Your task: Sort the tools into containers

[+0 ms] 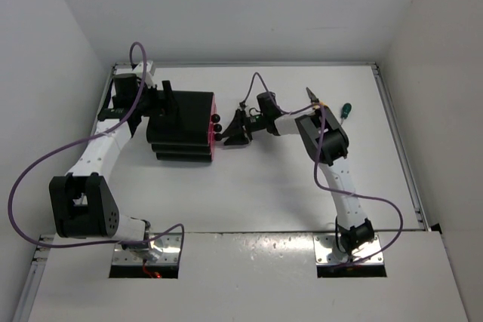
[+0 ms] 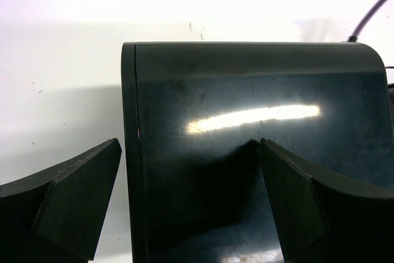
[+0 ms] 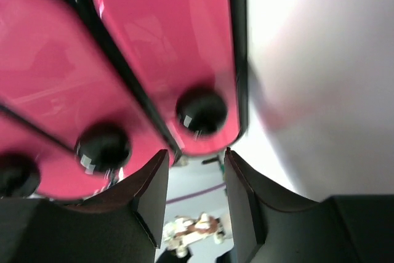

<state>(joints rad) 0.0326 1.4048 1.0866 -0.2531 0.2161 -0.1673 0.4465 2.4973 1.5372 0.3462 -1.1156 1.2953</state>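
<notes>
**A:** What does the overhead camera give you that the wrist cameras can't?

**B:** The layout. The black cabinet [image 1: 181, 122] sits left of centre on the white counter [image 1: 264, 194], with its pink fronts facing right. Well apart from it, at the far right, lie a green-handled tool [image 1: 345, 109] and a thin dark tool [image 1: 312, 96] with a touch of orange-brown. The thin one lies just beside the right arm [image 1: 332, 164]. Neither wrist view shows them.

**A:** And the wrists?

**B:** The right one shows the three drawers [image 3: 166, 41] up close (the picture is rather soft). They have glossy magenta-pink fronts with rounded ends and dark seams between them. Each carries a round black knob [image 3: 201, 110]. The left one shows only the cabinet's shiny black shell, rounded at the corner.

**A:** Where are the fingers?

**B:** The right fingers [image 3: 148, 201] stand a narrow gap apart and hold nothing. The nearest knob is just beyond that gap, not between them. The left fingers [image 2: 74, 204] are spread wide. One is over the counter just beside the cabinet's edge, and the other is over its dark face. Whether they touch it I cannot tell.
</notes>
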